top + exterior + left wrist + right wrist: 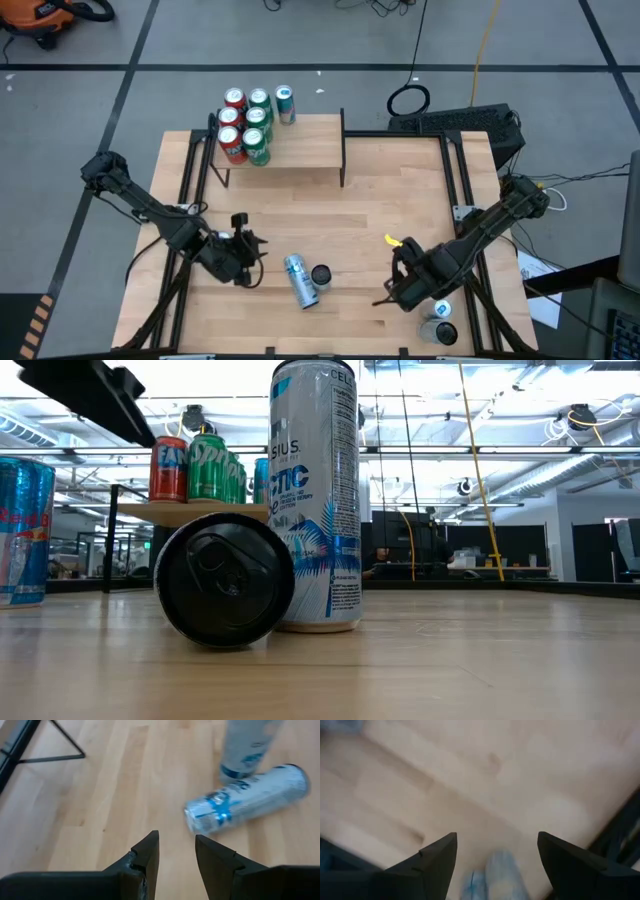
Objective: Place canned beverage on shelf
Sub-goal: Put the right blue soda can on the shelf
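A silver-and-blue can lies on its side on the table, its black lid toward the near edge. Right beside it a tall can of the same print stands upright. My left gripper hovers left of both, slanting down, its fingers a little apart with nothing between them; the lying can is just ahead. My right gripper points down near the right front corner, open; a blurred can shows below it. The shelf stands at the far edge.
Several red and green cans stand on the shelf's left end; its right half is bare board but for a blue can at the back near the middle. Two more cans stand at the right front corner. A blue-and-silver can shows at the left in the low view.
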